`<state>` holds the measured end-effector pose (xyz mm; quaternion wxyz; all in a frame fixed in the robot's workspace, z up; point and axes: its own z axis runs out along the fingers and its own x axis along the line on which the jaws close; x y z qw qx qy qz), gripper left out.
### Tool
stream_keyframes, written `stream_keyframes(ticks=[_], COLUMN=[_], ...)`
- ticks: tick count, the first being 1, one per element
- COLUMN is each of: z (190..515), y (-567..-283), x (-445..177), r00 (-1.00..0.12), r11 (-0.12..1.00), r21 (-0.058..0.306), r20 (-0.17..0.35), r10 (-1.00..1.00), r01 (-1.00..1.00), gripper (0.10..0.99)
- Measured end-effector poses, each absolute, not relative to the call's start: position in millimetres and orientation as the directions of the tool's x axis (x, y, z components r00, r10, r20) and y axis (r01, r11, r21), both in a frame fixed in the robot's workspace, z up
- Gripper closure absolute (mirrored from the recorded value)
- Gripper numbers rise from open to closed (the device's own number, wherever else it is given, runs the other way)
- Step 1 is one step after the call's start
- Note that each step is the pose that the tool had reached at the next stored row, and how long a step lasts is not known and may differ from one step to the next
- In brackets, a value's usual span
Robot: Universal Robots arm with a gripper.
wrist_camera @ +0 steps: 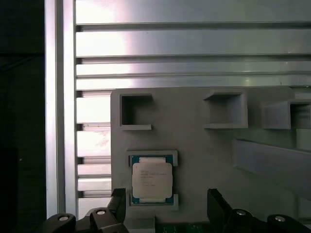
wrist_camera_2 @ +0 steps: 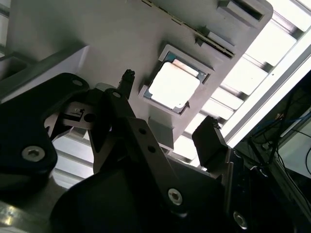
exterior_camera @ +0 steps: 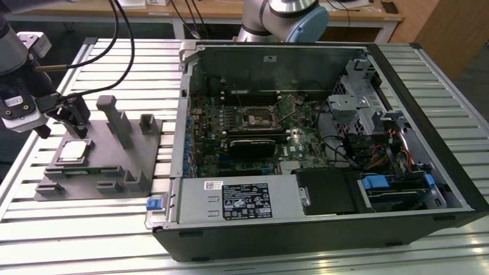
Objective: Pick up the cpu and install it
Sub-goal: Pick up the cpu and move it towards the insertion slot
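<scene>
The cpu is a small silvery square chip lying flat in a recess of the grey holder block, at the exterior view's left. Both wrist views look down on the cpu in its framed pocket. My gripper hangs just above and beside it, open, with nothing between its dark fingers. In the second wrist view the gripper has one fingertip on each side of the chip's pocket, apart from it. The dark square socket sits on the motherboard inside the open computer case.
The open computer case lies on the slatted aluminium table, with drive cages, cables and a power supply inside. Upright posts rise from the holder block close to my gripper. A narrow green strip lies in the block's front slot.
</scene>
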<state>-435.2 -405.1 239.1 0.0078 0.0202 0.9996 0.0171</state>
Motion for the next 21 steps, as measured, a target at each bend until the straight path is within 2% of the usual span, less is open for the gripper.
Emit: stream_keyframes(ticks=[21], z=[212.9], y=[-406.2], x=[-443.4], r00=[-0.999], r11=[0.999], r21=[0.034], r20=[-0.004], r10=[0.042], r01=[0.042], gripper=[0.325])
